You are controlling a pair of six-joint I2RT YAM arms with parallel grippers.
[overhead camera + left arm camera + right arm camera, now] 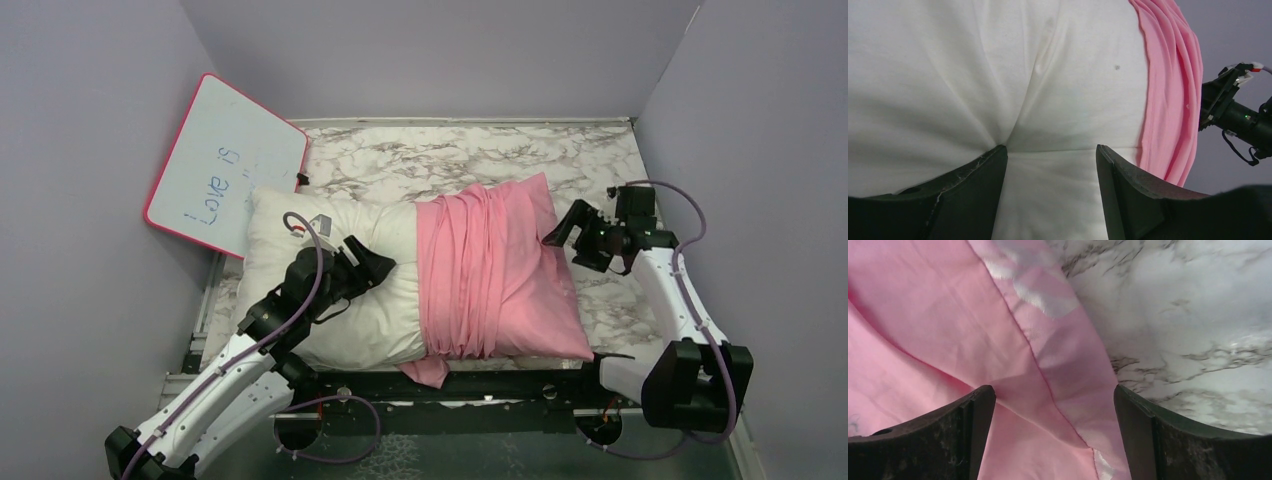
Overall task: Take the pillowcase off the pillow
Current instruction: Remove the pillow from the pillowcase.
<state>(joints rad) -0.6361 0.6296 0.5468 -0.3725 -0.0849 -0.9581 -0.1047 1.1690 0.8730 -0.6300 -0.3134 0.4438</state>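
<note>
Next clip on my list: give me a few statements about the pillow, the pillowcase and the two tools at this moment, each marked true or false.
1. The pillowcase is bunched over the right part of the pillow only. True.
2. The right tool is shut on pink fabric. False: its jaws stand open over the pillowcase's edge.
3. The left tool sits on bare white pillow, jaws apart. True.
4. The whiteboard lies flat on top of the pillow. False: it leans against the left wall beside the pillow.

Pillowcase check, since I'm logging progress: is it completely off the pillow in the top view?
No, the pillowcase is bunched around the right half of the pillow, leaving only the left half bare.
</note>
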